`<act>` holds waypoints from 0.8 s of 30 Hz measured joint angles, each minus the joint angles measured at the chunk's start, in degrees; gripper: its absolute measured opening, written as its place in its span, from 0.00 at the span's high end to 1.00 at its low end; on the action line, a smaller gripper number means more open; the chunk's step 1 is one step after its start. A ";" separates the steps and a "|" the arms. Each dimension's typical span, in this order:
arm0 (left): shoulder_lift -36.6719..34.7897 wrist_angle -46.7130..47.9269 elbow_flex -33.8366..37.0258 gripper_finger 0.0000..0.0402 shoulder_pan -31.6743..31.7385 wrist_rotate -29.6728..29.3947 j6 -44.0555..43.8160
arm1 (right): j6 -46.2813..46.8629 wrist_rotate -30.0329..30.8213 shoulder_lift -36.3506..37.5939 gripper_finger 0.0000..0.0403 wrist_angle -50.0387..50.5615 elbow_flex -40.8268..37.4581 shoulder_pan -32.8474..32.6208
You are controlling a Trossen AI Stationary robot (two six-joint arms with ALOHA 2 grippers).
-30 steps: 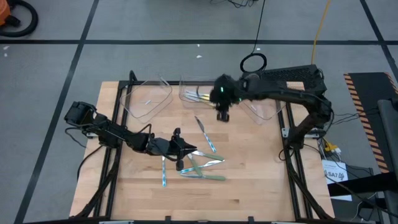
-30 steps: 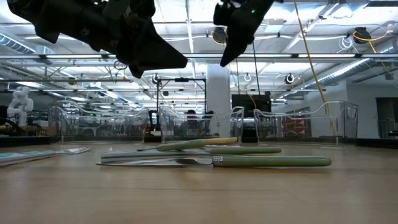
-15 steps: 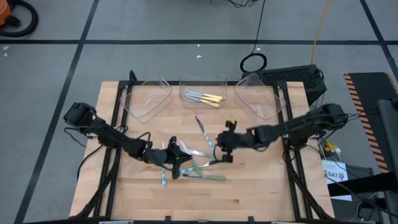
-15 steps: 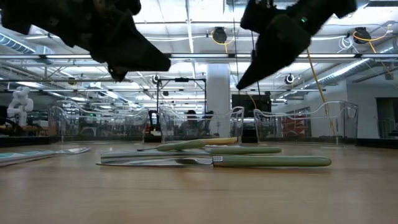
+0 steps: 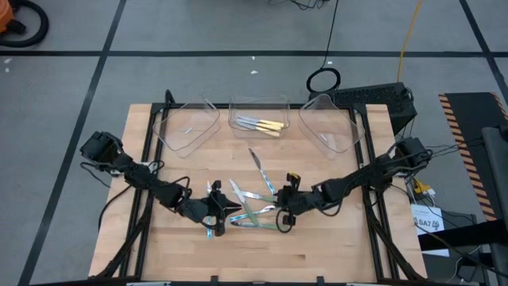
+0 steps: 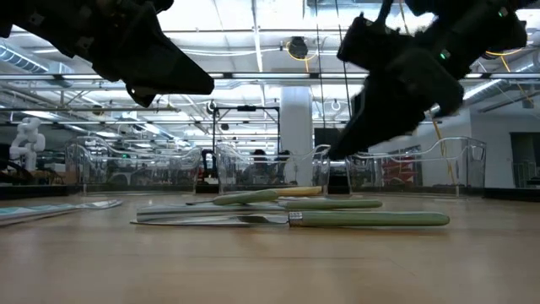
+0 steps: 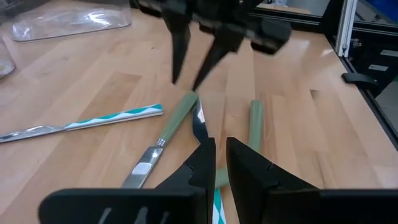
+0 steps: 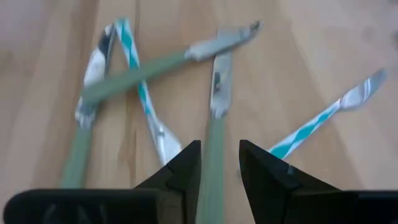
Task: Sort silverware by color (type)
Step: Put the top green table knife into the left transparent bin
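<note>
Green-handled and blue-striped silverware (image 5: 252, 208) lies crossed in a loose pile on the table's middle. Two green handles (image 6: 371, 219) lie flat in the low view. Yellow-handled pieces (image 5: 266, 125) lie in the middle clear tray. My right gripper (image 5: 286, 210) hovers open at the pile's right side. Its fingers stand on either side of a green-handled knife (image 8: 214, 158), above it. My left gripper (image 5: 216, 211) hangs shut over the pile's left side, above a blue-striped piece (image 5: 209, 229), with only a thin slit between its fingertips (image 7: 221, 152). In the low view both grippers (image 6: 207, 84) (image 6: 336, 154) are off the table.
Three clear trays stand along the far edge: left (image 5: 189, 125), middle (image 5: 258, 106) and right (image 5: 329, 127). A lone knife (image 5: 255, 158) lies between the trays and the pile. Another blue-striped piece (image 8: 305, 130) lies apart from the pile. Bare wood shows along the near edge.
My right arm has swung from beside the middle tray toward the near edge and come down to the pile's right side. My left gripper has drawn back a little toward the table's left and near edge. The silverware has stayed where it was.
</note>
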State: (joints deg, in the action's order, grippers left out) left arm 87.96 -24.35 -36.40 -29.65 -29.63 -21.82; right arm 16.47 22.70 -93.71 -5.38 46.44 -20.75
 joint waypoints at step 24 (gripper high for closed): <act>0.00 2.31 0.00 0.89 0.39 0.00 0.31 | 3.38 -0.05 -7.39 0.45 -0.10 0.04 -1.07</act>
State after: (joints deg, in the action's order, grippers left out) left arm 87.96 -22.04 -36.40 -29.26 -29.63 -21.51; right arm 19.85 22.65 -101.10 -5.48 46.48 -21.81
